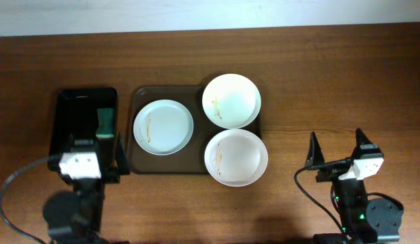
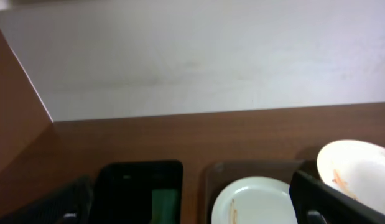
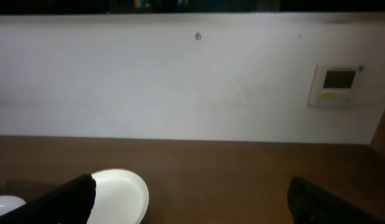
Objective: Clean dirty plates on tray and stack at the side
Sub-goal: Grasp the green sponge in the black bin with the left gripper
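1. The tray (image 1: pixel 138 161) lies at the middle of the bench (image 1: pixel 332 68), and three plates are carried on it: a blue-grey plate (image 1: pixel 163 127) on its left half, a white plate (image 1: pixel 231 101) at its far right corner, and a second white plate (image 1: pixel 235 157) overhanging its near right corner.
2. Brownish smears are seen on all three, and nothing is stacked at the side, so the task is judged to be at its opening step.
3. The left gripper (image 1: pixel 93 144) is held spread and empty near the front edge, over the near end of a black tray (image 1: pixel 72 112) in which a green sponge (image 1: pixel 105 123) lies.
4. The right gripper (image 1: pixel 336 144) is likewise spread and empty towards the front right corner, apart from the plates.
5. Next, the sponge would probably need to be pinched by the left gripper and carried to the nearest plate.
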`<move>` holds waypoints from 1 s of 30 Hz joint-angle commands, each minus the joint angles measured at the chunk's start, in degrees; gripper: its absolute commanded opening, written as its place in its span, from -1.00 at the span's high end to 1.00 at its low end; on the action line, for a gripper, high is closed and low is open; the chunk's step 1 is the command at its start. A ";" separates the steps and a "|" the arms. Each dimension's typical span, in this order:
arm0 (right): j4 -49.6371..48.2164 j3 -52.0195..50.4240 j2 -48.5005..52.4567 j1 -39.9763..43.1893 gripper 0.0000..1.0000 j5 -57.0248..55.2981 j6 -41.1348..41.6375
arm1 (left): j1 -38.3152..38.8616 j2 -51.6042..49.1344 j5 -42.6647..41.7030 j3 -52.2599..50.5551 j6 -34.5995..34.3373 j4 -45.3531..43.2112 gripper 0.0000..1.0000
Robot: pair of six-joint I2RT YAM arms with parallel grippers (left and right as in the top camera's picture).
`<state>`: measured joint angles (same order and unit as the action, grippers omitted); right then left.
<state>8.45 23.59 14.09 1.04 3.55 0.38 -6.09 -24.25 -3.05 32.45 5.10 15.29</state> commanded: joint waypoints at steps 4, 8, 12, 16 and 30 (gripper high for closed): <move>7.63 16.83 19.43 -0.28 -0.97 -0.11 -1.11 | -0.22 -24.02 -0.92 23.08 1.53 13.57 -0.98; 19.63 31.12 34.93 -0.28 -0.97 -0.07 -1.51 | -0.20 -41.31 -3.89 37.99 3.43 24.74 -0.98; 24.11 37.48 46.07 -0.28 -0.97 2.25 -1.44 | -0.20 -52.63 -10.19 42.07 3.10 28.41 -0.98; 24.61 37.48 51.25 -0.28 -0.97 10.45 -1.44 | -0.20 -57.16 -19.74 42.07 1.86 33.35 -0.98; 25.24 37.48 51.93 -0.26 -0.97 10.40 3.28 | -9.03 -75.49 8.48 42.05 -9.81 26.69 -0.98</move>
<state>33.69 60.20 66.02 1.04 13.23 2.57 -15.03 -95.11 4.69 73.73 -2.83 43.07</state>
